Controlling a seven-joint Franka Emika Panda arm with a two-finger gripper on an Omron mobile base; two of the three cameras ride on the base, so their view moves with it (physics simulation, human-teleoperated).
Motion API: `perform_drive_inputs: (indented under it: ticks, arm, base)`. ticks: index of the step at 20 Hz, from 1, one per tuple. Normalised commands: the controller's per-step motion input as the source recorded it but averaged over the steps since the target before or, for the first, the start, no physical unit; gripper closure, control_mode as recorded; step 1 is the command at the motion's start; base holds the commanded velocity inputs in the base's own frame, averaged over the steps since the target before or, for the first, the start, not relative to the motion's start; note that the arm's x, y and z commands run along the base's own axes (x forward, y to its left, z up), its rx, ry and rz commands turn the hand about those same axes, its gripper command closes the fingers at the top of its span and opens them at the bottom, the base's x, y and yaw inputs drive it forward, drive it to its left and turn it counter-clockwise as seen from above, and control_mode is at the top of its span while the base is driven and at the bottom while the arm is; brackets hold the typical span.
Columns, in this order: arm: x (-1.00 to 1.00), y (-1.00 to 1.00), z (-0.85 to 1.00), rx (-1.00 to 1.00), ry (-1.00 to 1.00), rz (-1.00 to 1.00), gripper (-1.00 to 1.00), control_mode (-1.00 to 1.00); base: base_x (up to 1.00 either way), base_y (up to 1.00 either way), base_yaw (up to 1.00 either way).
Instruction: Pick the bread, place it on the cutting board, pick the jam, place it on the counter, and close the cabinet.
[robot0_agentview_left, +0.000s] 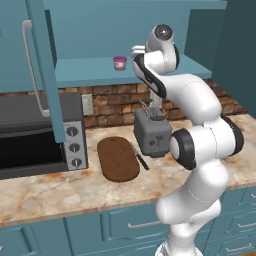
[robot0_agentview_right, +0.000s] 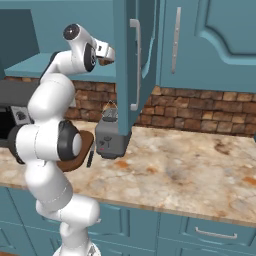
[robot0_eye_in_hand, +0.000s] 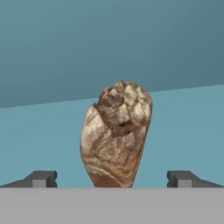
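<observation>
Reaching up into the open cabinet (robot0_agentview_left: 37, 75), the arm had its tool (robot0_eye_in_hand: 112, 179) levelled along the inner shelf (robot0_agentview_left: 90, 72), with the two fingertips (robot0_eye_in_hand: 41, 178) standing wide apart on either side of the bread (robot0_eye_in_hand: 116, 135) and nothing between them touching it yet. The bread stood upright on the shelf, crust towards the camera, squarely in the gap, so the line-up looked made for a straight push forward and a squeeze; the first pick seemed not yet done. The jam (robot0_agentview_left: 119, 62) sat further left on the same shelf, well apart from the hand, which left that side free of anything to knock. Down on the table (robot0_agentview_left: 60, 190), the cutting board (robot0_agentview_left: 118, 159) lay flat and bare, between the oven (robot0_agentview_left: 40, 135) and the toaster (robot0_agentview_left: 152, 132), with a knife (robot0_agentview_left: 139, 156) just beside its right edge. That bare board gave the bread a wide landing spot, though the toaster stood close enough to call for care on the way down. The swung-out cabinet door (robot0_agentview_right: 131, 65) hung beside the arm in the right base view, narrowing the room on that side; a withdrawal straight back from the shelf edge looked the safest path.
</observation>
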Motion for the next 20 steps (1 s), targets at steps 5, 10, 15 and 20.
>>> perform_drive_inputs:
  ticks: [5, 10, 15, 20]
  arm:
    - [0.17, 0.0, 0.0, 0.0, 0.0, 0.0, -1.0, -1.0]
    - [0.08, 0.0, -0.02, 0.0, 0.0, 0.0, -1.0, -1.0]
    - [0.04, 0.0, -0.07, 0.0, 0.0, 0.0, -1.0, -1.0]
    - [0.03, 0.0, -0.08, 0.0, 0.0, 0.0, -1.0, -1.0]
  base:
    - [0.0, 0.0, 0.0]
    - [0.0, 0.0, 0.0]
    - [0.0, 0.0, 0.0]
    - [0.0, 0.0, 0.0]
